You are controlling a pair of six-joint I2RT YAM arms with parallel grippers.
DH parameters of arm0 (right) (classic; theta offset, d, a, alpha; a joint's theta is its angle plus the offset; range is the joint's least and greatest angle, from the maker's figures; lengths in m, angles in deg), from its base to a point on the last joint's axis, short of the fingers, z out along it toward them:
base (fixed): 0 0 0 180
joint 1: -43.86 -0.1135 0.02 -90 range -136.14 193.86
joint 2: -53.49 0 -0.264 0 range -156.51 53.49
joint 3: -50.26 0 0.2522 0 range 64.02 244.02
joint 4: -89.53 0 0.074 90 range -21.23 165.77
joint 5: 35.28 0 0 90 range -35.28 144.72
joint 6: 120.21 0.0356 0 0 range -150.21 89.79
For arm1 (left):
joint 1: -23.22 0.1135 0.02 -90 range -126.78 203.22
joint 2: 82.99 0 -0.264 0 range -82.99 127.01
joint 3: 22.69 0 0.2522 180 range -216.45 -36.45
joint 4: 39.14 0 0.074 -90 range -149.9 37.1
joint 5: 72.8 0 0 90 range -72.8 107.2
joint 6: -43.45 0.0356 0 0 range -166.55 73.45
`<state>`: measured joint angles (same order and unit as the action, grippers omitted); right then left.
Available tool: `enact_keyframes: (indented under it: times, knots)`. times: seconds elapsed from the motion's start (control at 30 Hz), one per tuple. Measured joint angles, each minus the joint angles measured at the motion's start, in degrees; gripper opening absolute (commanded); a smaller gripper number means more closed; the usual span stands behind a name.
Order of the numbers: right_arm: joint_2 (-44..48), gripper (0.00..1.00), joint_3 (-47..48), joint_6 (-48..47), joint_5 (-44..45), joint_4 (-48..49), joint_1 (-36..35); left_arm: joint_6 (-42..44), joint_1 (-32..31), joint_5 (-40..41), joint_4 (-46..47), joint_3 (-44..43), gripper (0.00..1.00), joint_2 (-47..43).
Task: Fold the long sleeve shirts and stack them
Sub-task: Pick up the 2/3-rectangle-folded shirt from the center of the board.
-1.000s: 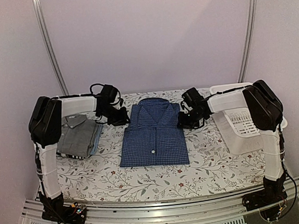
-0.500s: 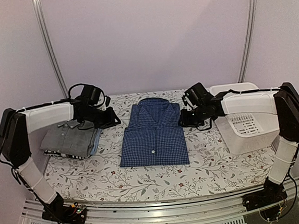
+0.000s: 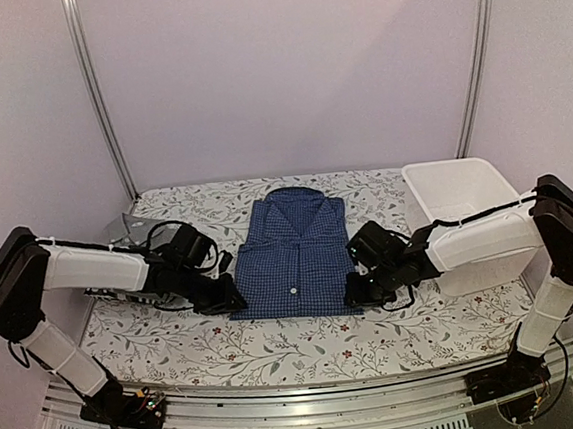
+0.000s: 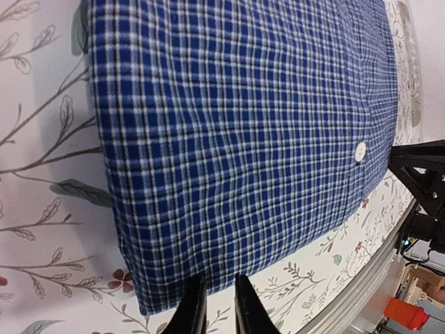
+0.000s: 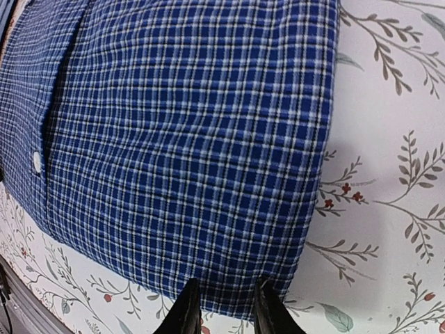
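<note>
Arms dropped to blue shirt (image 3: pixel 292 259) hem; left pincer (image 4: pixel 217 306), right pincer (image 5: pixel 226 303) narrowly apart, seemingly astride it; basket (image 3: pixel 455 195) alongside.

The floral table (image 3: pixel 308 348) carries a folded dark blue check shirt (image 3: pixel 292 259) centrally, stacked shirts (image 3: pixel 127 228) left, white plastic basket (image 3: pixel 453 164) right.
</note>
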<state>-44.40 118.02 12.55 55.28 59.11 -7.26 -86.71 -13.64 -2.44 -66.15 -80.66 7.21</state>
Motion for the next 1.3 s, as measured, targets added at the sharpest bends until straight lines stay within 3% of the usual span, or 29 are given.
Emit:
enact_keyframes:
  times: [0.3, 0.73, 1.3]
  knots:
    - [1.84, 0.25, -3.23, 3.96, -0.02, 1.73, -0.76, -3.23, -0.42, -0.70, 4.15, 7.50, 0.14, -0.72]
    - [4.83, 0.23, -8.63, 6.05, 0.04, 2.49, -1.07, -4.94, -0.44, 1.64, 2.45, 9.20, 0.15, -6.80]
    - [2.73, 0.19, -6.43, 6.29, 1.51, 1.29, -2.38, -4.50, -0.44, 7.48, -1.22, 9.11, 0.20, -8.07]
